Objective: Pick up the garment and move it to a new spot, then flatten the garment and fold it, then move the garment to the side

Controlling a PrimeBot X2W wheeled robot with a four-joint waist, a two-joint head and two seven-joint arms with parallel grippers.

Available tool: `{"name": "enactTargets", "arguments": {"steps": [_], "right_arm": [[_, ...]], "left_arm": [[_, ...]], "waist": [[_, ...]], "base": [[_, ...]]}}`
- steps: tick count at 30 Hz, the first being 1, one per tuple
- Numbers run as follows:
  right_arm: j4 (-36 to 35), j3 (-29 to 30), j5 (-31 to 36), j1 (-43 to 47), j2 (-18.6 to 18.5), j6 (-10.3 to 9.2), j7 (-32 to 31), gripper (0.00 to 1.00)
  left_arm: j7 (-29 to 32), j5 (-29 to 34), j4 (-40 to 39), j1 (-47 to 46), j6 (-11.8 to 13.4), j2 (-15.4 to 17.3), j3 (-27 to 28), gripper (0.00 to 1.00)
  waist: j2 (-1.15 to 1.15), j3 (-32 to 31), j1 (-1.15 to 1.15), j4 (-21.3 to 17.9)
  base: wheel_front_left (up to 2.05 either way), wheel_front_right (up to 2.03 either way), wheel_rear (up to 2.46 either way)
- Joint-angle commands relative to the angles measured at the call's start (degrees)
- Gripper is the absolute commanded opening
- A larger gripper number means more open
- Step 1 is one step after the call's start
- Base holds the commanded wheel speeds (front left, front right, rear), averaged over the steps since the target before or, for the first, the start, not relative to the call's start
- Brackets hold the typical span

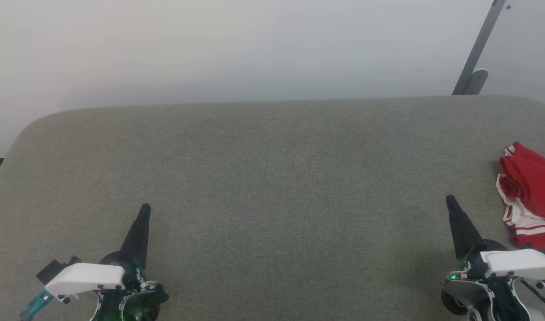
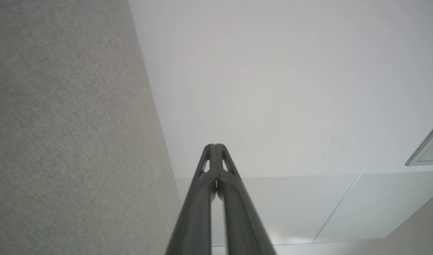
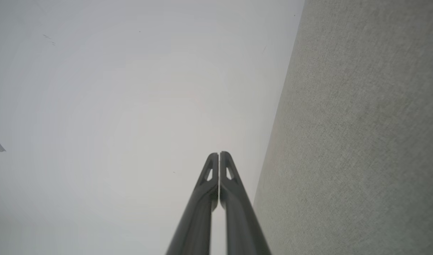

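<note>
Grey cloth-covered desk (image 1: 272,178) with a red garment (image 1: 533,187) at its right edge; left tool (image 1: 144,208) and right tool (image 1: 450,199) both clenched above the near edge.

The desk has rounded far corners and stands against a pale wall (image 1: 210,44), where a grey metal strut (image 1: 479,44) leans above the far right corner. The garment, bright red with white bands striped in red, lies bunched at the right edge, about midway between the near edge and the far one, partly cut off by the picture's side. The left tool hovers by the near left corner, its two dark fingers pressed together on nothing. The right tool, by the near right corner, is likewise clenched and empty, its tip just beside the garment but apart from it.
</note>
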State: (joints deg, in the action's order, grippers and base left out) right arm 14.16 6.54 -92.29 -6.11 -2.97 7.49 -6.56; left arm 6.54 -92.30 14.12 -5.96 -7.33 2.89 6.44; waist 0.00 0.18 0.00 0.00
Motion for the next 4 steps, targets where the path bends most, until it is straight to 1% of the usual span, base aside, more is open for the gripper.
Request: {"name": "enactTargets", "arguments": {"steps": [1,4], "right_arm": [[-0.26,-0.02,-0.24,-0.31,0.22,0.0,-0.16,0.0],[-0.26,-0.02,-0.24,-0.31,0.22,0.0,-0.16,0.0]], "left_arm": [[0.18,-0.21,-0.04,-0.65,-0.29,-0.16,0.17,0.0],[0.18,-0.21,-0.04,-0.65,-0.29,-0.16,0.17,0.0]], "waist": [[0.0,0.0,0.0,0.0],[0.0,0.0,0.0,0.0]], "base": [[0.0,0.0,0.0],[0.0,0.0,0.0]]}}
